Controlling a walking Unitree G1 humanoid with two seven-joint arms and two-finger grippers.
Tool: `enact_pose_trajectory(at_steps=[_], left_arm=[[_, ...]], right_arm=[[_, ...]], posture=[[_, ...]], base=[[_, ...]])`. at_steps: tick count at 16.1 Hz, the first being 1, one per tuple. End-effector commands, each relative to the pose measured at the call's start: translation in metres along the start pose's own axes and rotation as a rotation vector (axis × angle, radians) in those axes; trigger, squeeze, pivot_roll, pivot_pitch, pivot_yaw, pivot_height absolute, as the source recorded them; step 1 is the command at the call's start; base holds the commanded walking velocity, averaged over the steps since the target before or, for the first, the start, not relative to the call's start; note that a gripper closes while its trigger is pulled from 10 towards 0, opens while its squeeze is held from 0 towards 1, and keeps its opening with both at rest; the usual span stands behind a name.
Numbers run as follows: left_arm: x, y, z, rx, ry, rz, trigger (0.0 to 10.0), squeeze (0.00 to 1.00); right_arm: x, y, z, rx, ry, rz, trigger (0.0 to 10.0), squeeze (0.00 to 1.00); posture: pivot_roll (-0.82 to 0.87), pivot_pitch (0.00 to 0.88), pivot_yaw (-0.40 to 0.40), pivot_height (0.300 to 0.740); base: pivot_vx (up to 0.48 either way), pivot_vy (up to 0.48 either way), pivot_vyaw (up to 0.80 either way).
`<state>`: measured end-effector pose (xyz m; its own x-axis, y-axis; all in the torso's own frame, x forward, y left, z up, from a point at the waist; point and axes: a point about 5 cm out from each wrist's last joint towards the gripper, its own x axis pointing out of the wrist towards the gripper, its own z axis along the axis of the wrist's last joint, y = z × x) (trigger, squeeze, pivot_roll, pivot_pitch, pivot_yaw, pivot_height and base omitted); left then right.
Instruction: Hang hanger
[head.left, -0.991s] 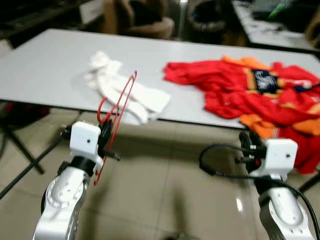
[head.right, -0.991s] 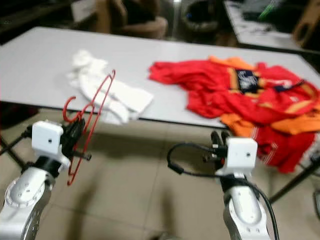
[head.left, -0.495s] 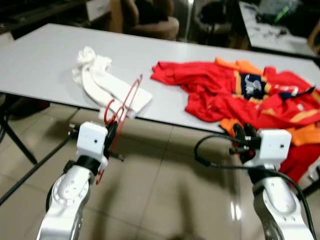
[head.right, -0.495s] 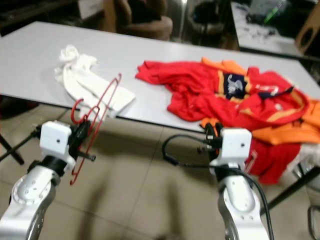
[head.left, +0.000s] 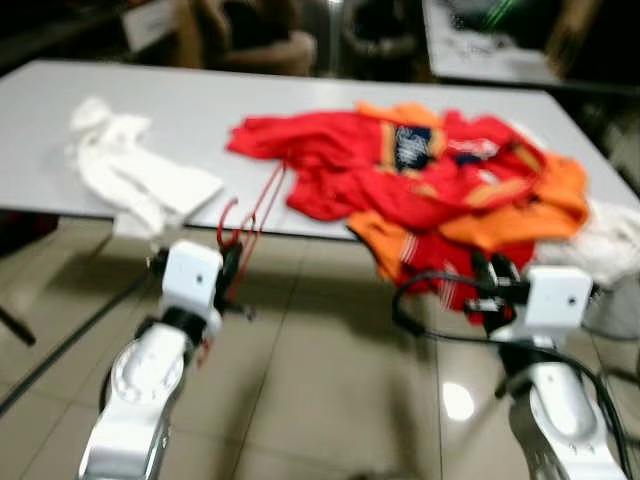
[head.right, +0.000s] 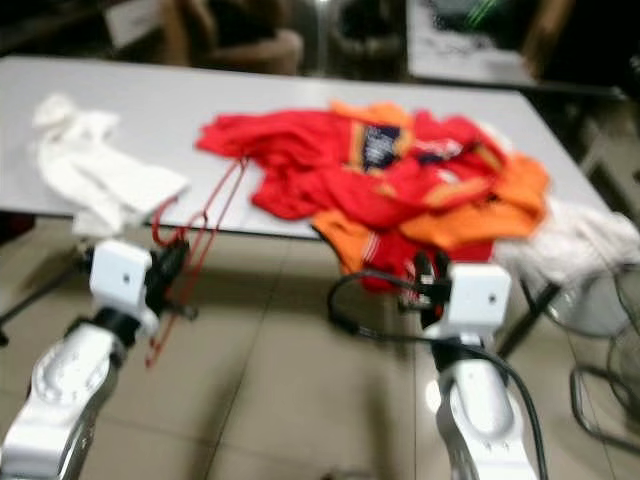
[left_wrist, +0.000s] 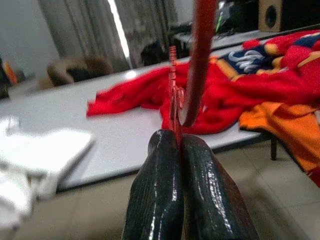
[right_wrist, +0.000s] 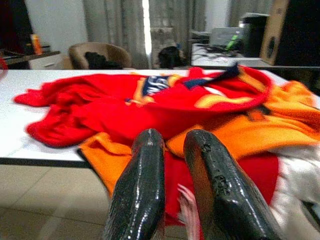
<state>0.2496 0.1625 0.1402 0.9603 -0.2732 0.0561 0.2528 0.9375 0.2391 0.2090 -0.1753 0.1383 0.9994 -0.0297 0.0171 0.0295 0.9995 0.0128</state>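
A thin red wire hanger (head.left: 262, 205) stands upright in my left gripper (head.left: 235, 272), which is shut on its neck. The left wrist view shows the black fingers (left_wrist: 160, 200) pinched on the red hanger (left_wrist: 200, 60). The hanger is in front of the grey table's (head.left: 150, 100) near edge, over the floor. A heap of red and orange clothes (head.left: 420, 175) lies on the table and spills over its edge. My right gripper (head.left: 488, 272) is held low before that heap, slightly open with nothing between its fingers (right_wrist: 137, 190).
White cloth (head.left: 130, 175) lies on the table's left part. More white fabric (head.left: 615, 240) hangs at the right end, with a wire frame (head.right: 600, 400) on the floor beneath. A brown armchair (head.left: 240, 35) and another table (head.left: 480, 50) stand behind. Tiled floor lies below.
The camera has swung to the right, so the table's things sit further left in the picture. The left gripper still holds the hanger; both arms have moved along with the camera.
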Motion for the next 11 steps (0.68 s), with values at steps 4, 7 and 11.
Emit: enact_pose_trajectory(at_steps=[4,7,11], left_arm=[[0.004,-0.004,-0.002,-0.014,0.007,-0.003,10.0,0.00],[0.007,0.002,0.001,-0.002,-0.014,0.016,10.0,0.00],[0.016,0.003,0.024,-0.006,-0.126,-0.044,10.0,0.00]], right_arm=[[0.005,-0.005,0.012,-0.046,-0.049,-0.031,10.0,0.00],[0.009,-0.010,0.017,-0.064,-0.060,-0.035,10.0,0.00],[0.013,-0.006,0.035,-0.050,-0.128,0.009,10.0,0.00]], posture=[[-0.21,0.000,0.033,0.740],[-0.21,0.000,0.031,0.740],[-0.22,0.000,0.030,0.740]], base=[[0.000,-0.430,-0.13],[0.000,0.000,0.00],[0.068,0.000,-0.53]])
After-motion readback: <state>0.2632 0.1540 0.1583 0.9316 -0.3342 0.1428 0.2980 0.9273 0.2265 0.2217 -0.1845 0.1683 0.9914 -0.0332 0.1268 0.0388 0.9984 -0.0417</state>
